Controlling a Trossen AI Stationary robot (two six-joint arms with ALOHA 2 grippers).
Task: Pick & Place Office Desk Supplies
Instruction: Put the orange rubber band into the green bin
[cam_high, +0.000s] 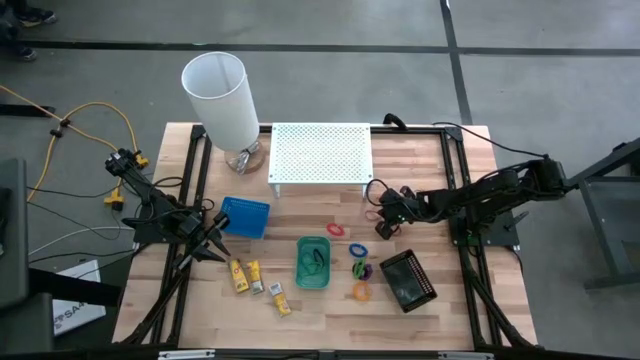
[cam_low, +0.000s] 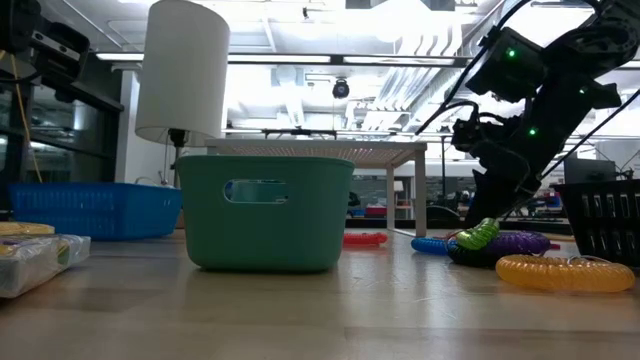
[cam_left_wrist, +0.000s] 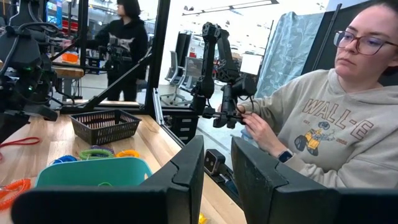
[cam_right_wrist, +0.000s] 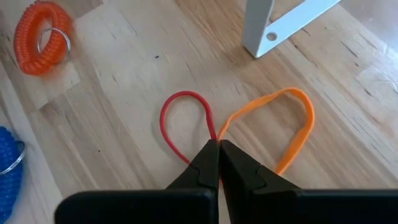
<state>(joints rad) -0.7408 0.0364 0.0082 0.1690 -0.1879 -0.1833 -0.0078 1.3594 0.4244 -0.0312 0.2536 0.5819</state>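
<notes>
My right gripper (cam_right_wrist: 218, 149) is pinched shut on two thin rings, red (cam_right_wrist: 180, 121) and orange (cam_right_wrist: 292, 124), just beside the shelf leg (cam_right_wrist: 256, 28). My left gripper (cam_left_wrist: 217, 168), slightly parted, waits empty. The green tray (cam_high: 313, 262) apparently holds something; coils and blocks (cam_high: 240, 276) remain loose.

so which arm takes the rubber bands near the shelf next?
Right. Its gripper is already down at the red band and orange band, fingers shut where the two meet, beside the shelf leg. The left gripper waits across the table by the blue tray.
</notes>
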